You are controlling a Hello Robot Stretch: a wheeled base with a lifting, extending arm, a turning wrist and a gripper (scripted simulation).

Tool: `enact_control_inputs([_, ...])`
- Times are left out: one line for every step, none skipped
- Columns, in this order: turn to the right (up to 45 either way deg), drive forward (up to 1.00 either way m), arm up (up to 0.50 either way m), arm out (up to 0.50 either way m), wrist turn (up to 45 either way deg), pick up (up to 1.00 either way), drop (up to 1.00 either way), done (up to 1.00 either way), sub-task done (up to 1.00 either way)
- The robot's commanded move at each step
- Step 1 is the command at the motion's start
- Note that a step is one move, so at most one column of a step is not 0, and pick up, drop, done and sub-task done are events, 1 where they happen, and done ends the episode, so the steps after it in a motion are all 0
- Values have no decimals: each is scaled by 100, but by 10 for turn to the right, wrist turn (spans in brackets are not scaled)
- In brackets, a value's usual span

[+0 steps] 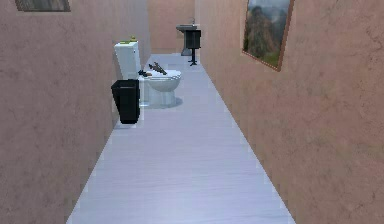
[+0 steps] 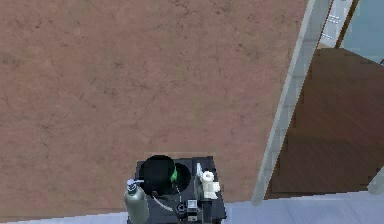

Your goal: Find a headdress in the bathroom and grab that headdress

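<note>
The fingers (image 2: 140,200) sit low in the arm side view before a brown wall (image 2: 120,80); whether they grasp anything I cannot tell. Ahead, a small dark thing (image 1: 150,72), too small to name, lies on the toilet (image 1: 160,90) lid, with a black bin (image 1: 126,102) just beside the toilet.

No legible text, labels or numbers anywhere

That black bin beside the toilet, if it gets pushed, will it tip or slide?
The black bin looks taller than wide, so a push near its top may tip it. Pushed low, it would probably slide on the smooth floor. Its boxy shape makes rolling unlikely, and the toilet close beside it might stop it.
</note>
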Motion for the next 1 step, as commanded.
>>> enact_control_inputs([0, 0, 10, 0, 0, 0, 0, 0, 0])
